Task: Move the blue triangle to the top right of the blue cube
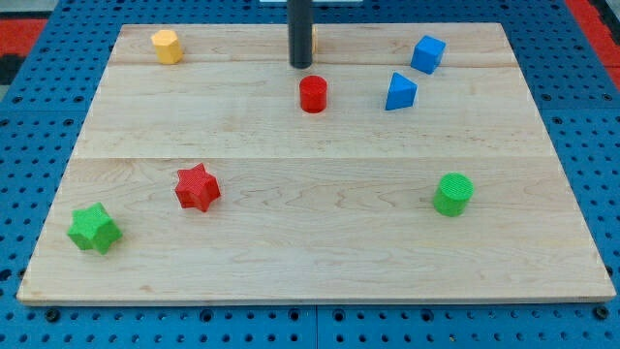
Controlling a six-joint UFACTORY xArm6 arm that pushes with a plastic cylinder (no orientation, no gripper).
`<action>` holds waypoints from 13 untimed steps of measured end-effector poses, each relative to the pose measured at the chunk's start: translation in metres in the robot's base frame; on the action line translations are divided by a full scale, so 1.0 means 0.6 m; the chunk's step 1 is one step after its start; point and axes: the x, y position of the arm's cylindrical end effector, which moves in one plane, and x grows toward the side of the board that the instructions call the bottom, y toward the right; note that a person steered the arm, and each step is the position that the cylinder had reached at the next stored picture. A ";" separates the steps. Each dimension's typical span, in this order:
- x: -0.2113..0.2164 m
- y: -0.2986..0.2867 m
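blue triangle (400, 91) sits on the bench (320, 242) just below and left of the blue cube (427, 53). i have no gripper; my tip (301, 65) rests above the red cylinder (312, 94), left of both blues.

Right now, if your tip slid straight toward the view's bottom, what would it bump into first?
Probably the red cylinder. My tip sits just above it in the view, apart from it and slightly to its left, so it might only clip the cylinder's left side. Depth is hard to judge here.
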 end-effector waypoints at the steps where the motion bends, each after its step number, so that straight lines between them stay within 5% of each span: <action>1: 0.004 0.043; 8: -0.010 0.089; 13: -0.016 0.476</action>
